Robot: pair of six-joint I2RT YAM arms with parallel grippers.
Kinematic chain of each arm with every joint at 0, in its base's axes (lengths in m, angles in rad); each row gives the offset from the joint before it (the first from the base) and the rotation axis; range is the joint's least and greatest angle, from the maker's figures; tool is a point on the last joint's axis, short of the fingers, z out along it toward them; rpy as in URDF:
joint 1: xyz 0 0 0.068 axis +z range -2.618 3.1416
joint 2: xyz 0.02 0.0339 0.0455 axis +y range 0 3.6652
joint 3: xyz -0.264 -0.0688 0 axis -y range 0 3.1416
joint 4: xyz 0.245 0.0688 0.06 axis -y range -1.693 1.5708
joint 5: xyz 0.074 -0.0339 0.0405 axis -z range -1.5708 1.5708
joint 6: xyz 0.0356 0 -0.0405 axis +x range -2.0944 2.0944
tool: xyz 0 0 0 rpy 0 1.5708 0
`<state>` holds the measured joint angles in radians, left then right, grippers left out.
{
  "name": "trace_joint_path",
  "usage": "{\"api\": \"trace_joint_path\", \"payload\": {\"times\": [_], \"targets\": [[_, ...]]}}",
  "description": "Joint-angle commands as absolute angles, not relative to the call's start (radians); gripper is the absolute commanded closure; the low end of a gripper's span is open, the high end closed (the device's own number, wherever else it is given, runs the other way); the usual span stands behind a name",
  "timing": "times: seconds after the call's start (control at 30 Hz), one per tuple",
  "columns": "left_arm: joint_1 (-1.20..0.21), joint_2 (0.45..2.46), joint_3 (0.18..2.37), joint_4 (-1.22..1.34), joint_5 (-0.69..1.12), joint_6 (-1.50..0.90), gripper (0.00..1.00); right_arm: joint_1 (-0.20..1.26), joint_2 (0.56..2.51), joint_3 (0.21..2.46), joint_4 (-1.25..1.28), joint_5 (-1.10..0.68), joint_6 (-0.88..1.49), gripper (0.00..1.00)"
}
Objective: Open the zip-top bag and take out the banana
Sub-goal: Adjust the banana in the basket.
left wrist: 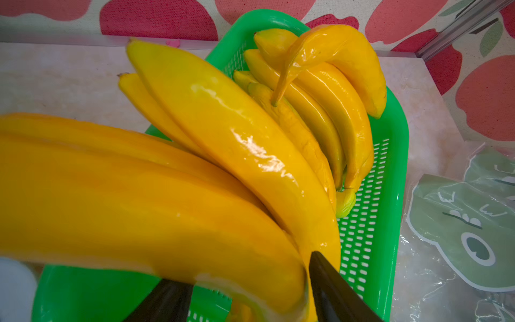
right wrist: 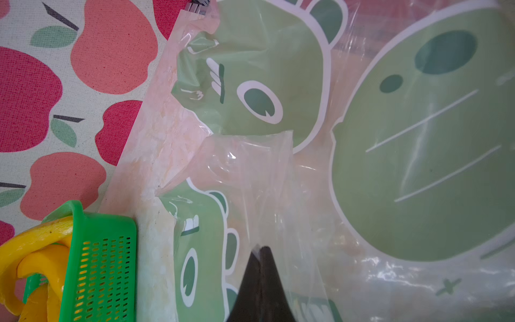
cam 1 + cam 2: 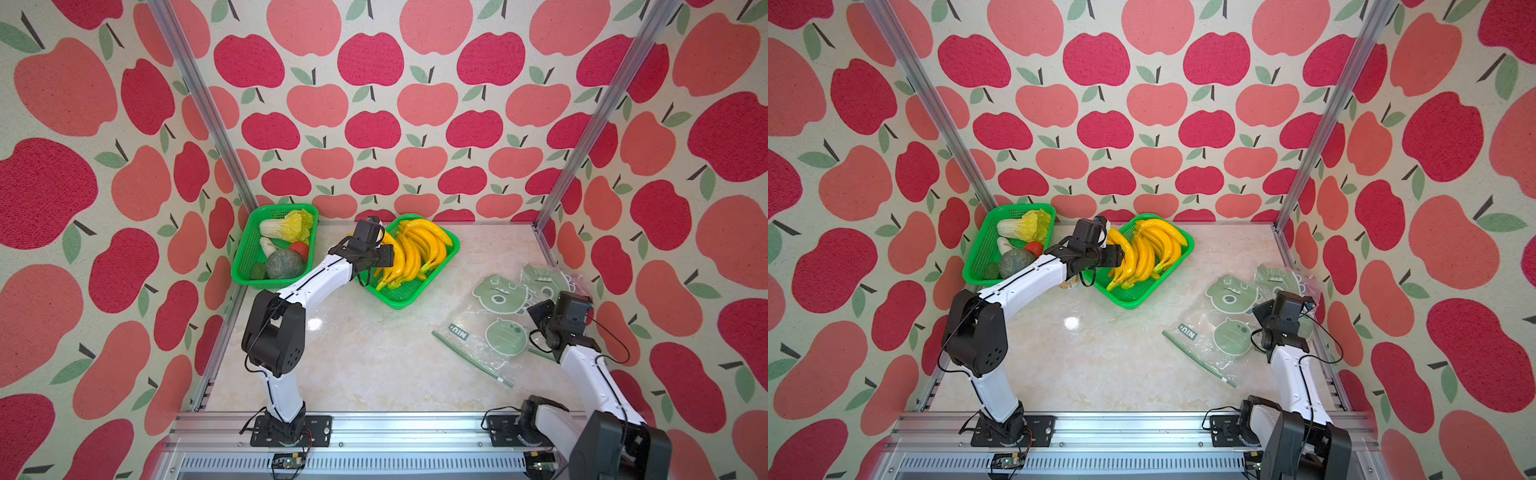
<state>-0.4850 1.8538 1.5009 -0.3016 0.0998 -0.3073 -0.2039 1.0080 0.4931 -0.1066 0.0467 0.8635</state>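
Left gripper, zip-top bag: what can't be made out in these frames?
- Left gripper: jaws straddle a banana; contact unclear, the left wrist view's bottom edge cuts them off and the top views show only its back.
- Right gripper: shut; whether zip-top bag film is pinched is lost in clear plastic.
- Zip strip: sealed or open, too thin in both top views.
- Container: mostly hidden under the left arm.

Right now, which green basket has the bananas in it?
The green basket nearer the middle of the table holds the bananas; the corner basket holds a cabbage, no bananas.
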Motion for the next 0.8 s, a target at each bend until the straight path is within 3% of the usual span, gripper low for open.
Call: {"api": "trace_joint_path", "payload": {"times": [0.0, 0.17, 0.5, 0.63, 0.77], "targets": [[-0.492, 1.893, 1.546, -0.335, 0.155, -0.239, 0.30, -0.204, 1.012, 0.507, -0.130, 0.038, 0.837, 0.97], [-0.511, 1.882, 1.514, -0.330, 0.176, -0.225, 0.30, -0.204, 1.017, 0.510, -0.129, 0.039, 0.833, 0.96], [-0.507, 1.820, 1.414, -0.234, 0.357, -0.170, 0.63, -0.204, 1.020, 0.512, -0.132, 0.034, 0.831, 0.96], [-0.486, 1.750, 1.336, -0.201, 0.444, -0.170, 0.64, -0.204, 1.016, 0.511, -0.136, 0.037, 0.828, 0.96], [-0.467, 1.722, 1.313, -0.240, 0.431, -0.172, 0.57, -0.204, 1.017, 0.508, -0.132, 0.031, 0.832, 0.96]]}}
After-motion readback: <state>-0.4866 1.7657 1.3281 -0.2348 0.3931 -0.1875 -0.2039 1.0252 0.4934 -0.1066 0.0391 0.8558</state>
